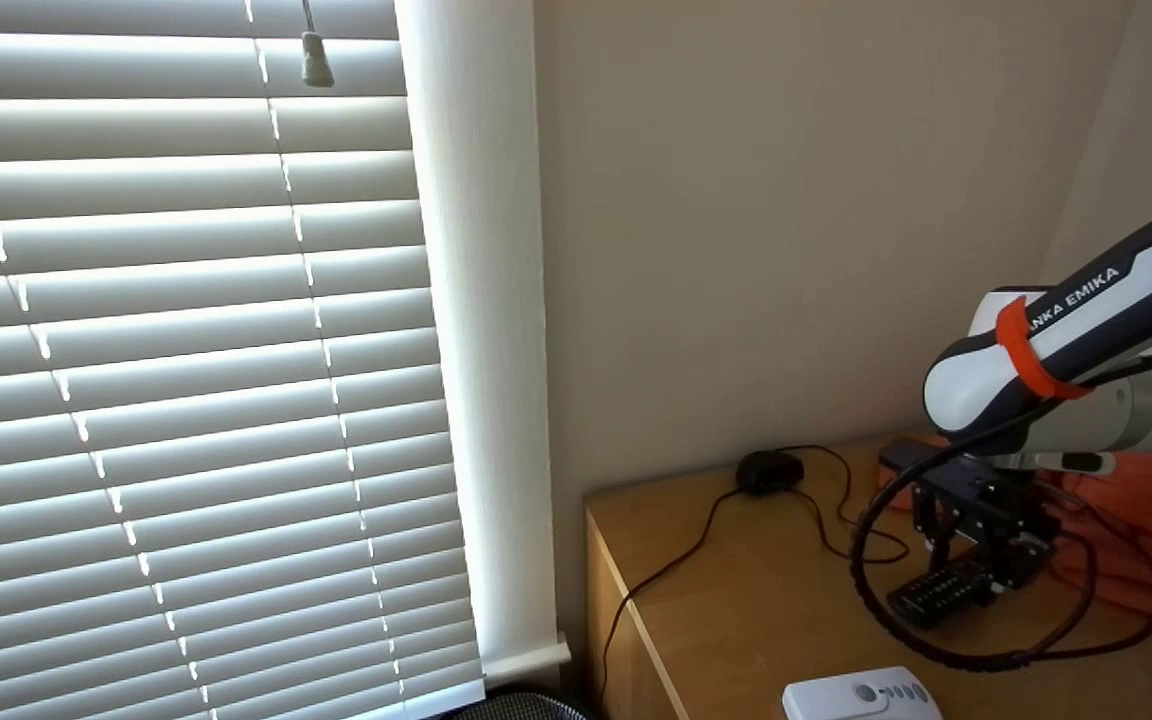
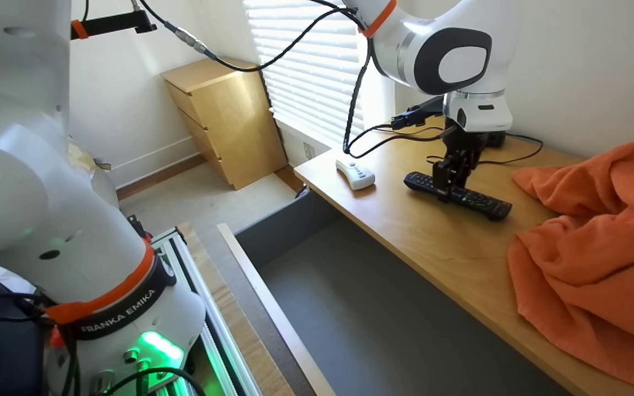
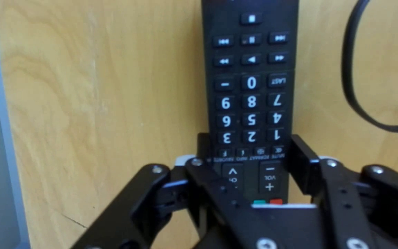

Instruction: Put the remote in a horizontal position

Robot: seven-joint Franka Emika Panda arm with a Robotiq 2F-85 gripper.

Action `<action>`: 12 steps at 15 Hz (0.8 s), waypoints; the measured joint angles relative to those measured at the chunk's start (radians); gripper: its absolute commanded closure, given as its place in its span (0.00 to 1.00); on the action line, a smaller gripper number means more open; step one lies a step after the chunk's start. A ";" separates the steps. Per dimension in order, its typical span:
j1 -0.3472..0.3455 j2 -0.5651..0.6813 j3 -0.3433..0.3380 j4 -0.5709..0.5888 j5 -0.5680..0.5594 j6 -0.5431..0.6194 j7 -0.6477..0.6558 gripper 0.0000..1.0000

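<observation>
We see the remote (image 3: 250, 102) lying lengthwise between the two fingers (image 3: 304, 167) of the gripper (image 3: 250, 148), its key face turned up. In the wrist view its long sides run from 12 to 6 o'clock; one finger meets the side at 9 o'clock, the other the side at 3 o'clock, and we read them as clamped on the remote across its width. They meet it beside the row of small keys marked MUTE and INFO. From there the number and playback keys stretch towards 12 o'clock, where the view cuts the casing off; towards 6 o'clock we make out the channel and volume keys before the gripper covers the rest. At 2 o'clock from the fingers a black cable (image 3: 347, 69) curves, apart from the remote.

In an exterior view, against the wooden tabletop (image 2: 454, 242), the ends of the remote point to about 10 and 4 o'clock, and the fingers straddle it near the middle. We cannot tell whether its underside touches the wood. A white device (image 2: 356, 175) with grey buttons lies at 9 o'clock from the gripper, and a crumpled orange cloth (image 2: 586, 258) spreads at 4 o'clock. In an exterior view we find a small black object (image 1: 769, 472) at 10 o'clock from the remote.
</observation>
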 measured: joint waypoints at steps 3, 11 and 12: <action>-0.001 0.000 0.005 0.003 0.002 -0.006 0.041 0.69; -0.011 -0.005 0.014 0.021 0.003 -0.022 0.068 0.00; -0.016 -0.013 0.015 0.024 0.003 -0.022 0.047 0.00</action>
